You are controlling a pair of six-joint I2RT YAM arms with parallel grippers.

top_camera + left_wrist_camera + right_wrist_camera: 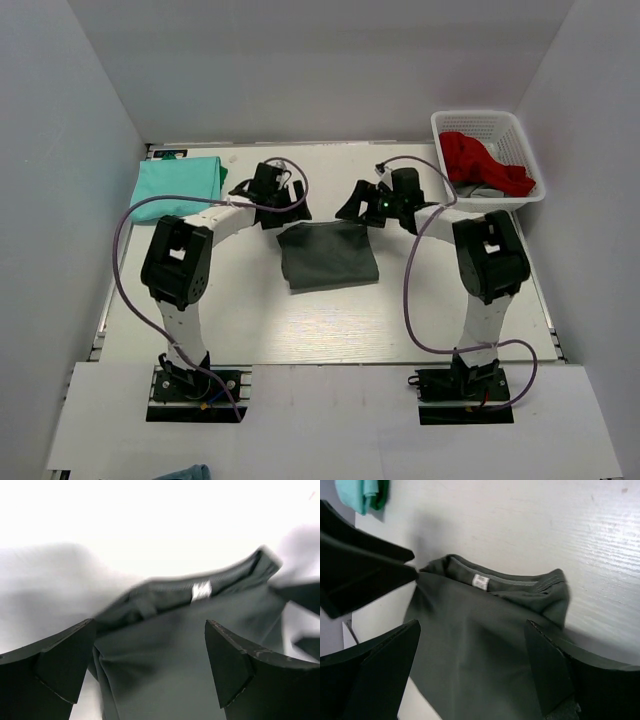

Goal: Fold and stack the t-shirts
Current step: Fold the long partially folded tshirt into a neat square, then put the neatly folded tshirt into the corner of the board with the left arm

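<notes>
The dark charcoal t-shirt (327,255) lies folded into a rough square at the table's middle. Its collar with a white tag shows in the left wrist view (201,591) and the right wrist view (480,581). The mint-turquoise t-shirt (178,182) lies folded at the far left; a corner shows in the right wrist view (362,494). My left gripper (290,208) is open and empty above the charcoal shirt's far left corner (150,675). My right gripper (352,207) is open and empty above its far right corner (470,680).
A white basket (487,123) at the far right holds a red garment (485,165) and something grey. White walls enclose the table on three sides. A bit of teal cloth (185,472) lies at the near edge.
</notes>
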